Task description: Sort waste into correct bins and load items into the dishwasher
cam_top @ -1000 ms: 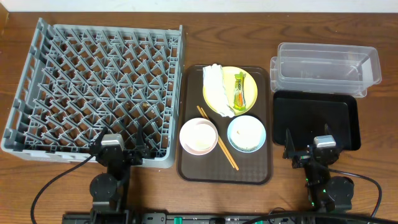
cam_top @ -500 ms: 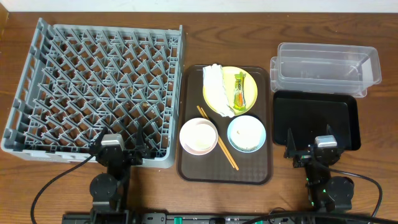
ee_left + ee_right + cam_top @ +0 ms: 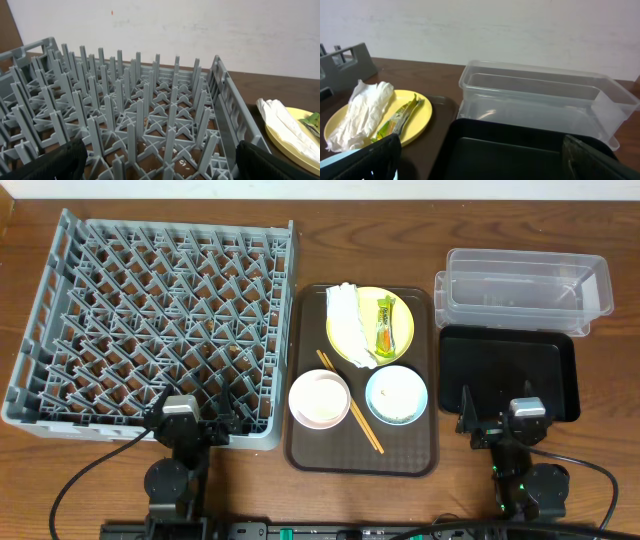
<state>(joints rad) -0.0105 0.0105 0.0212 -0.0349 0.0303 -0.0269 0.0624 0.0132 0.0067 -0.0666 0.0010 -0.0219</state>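
Both arms sit folded low at the table's near edge. The left gripper (image 3: 190,423) gapes wide and empty, the dish rack (image 3: 150,310) directly ahead of it. The right gripper (image 3: 500,425), equally wide and empty, faces the black tray (image 3: 510,365), with the clear tub (image 3: 520,290) beyond; the napkin (image 3: 348,320) and wrapper (image 3: 385,325) lie on the yellow plate (image 3: 404,330) ahead to its left
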